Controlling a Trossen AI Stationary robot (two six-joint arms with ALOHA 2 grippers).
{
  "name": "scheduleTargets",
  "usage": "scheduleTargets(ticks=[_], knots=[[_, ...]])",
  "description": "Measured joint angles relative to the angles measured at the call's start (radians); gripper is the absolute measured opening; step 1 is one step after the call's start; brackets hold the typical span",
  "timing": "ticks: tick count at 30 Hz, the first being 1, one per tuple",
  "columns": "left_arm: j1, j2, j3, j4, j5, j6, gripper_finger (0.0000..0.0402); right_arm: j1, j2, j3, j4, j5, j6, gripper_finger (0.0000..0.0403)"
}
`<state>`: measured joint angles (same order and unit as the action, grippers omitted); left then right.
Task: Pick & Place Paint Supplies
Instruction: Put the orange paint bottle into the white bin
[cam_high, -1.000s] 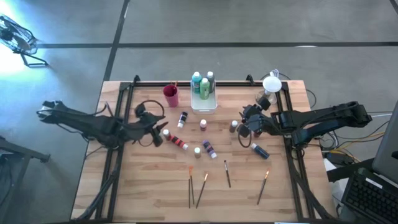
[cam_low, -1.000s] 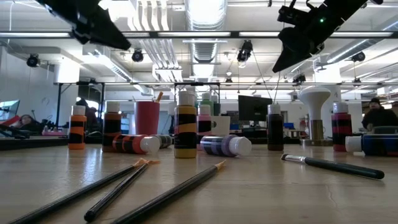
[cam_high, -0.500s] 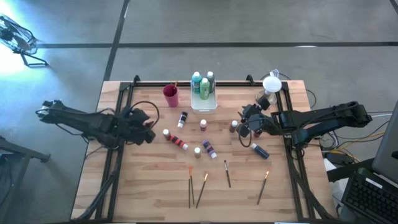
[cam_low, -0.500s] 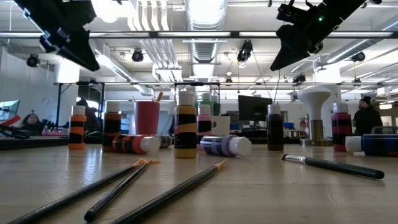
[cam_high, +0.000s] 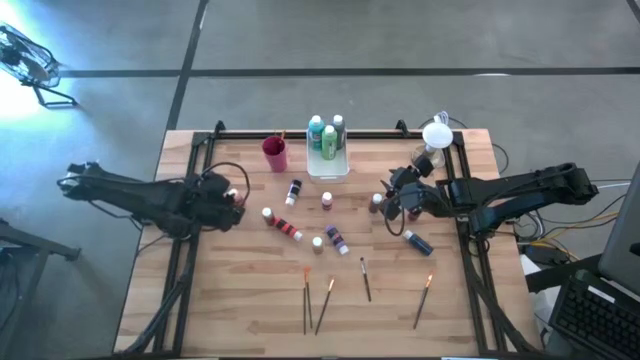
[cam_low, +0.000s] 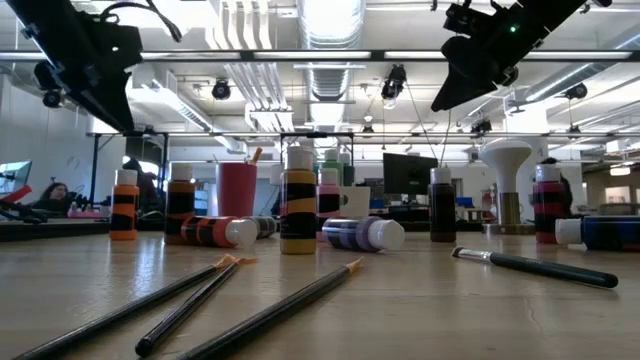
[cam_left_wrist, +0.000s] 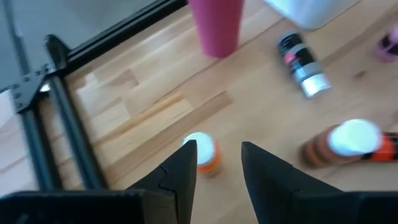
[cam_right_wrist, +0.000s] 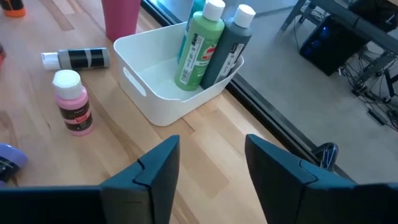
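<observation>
Small paint bottles stand or lie mid-table: a black-labelled one lying (cam_high: 294, 190), a pink one upright (cam_high: 327, 201), a red one lying (cam_high: 288, 229), a purple one lying (cam_high: 337, 238) and a blue one lying (cam_high: 418, 241). Green bottles (cam_high: 329, 140) stand in the white tray (cam_high: 327, 172). Several paintbrushes (cam_high: 324, 305) lie near the near edge. My left gripper (cam_left_wrist: 217, 146) hangs open above the table's left part, over an upright orange bottle (cam_left_wrist: 202, 154). My right gripper (cam_right_wrist: 211, 140) hovers open right of centre, facing the tray (cam_right_wrist: 155, 93).
A magenta cup (cam_high: 274, 153) stands left of the tray. A white mushroom-shaped lamp (cam_high: 436, 135) sits at the far right corner. A black frame rail (cam_left_wrist: 68, 124) runs along the table's left side. Bare wood (cam_high: 240, 290) lies at the near left.
My left gripper has drawn back toward the table's left edge, away from the bottles in the middle. The right arm has kept still and no bottle or brush has moved.
</observation>
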<state>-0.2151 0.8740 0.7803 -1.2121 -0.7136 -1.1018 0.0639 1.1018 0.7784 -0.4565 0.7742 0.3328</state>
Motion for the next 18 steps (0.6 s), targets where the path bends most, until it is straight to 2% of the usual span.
scheduleTargets(ticks=[3, 12, 18], knots=[[0.042, 0.021, 0.0, -0.018, 0.039, 0.0, 0.0136, 0.0, 0.0, 0.0, 0.0, 0.0, 0.0, 0.0185], [0.209, 0.076, 0.0, -0.016, 0.269, 0.08, 0.0185, 0.0, 0.0, 0.0, 0.005, 0.0, 0.0, 0.017], [0.263, 0.094, 0.0, -0.002, 0.28, 0.114, 0.0207, 0.0, 0.001, 0.0, 0.007, 0.0, 0.0, 0.0156]])
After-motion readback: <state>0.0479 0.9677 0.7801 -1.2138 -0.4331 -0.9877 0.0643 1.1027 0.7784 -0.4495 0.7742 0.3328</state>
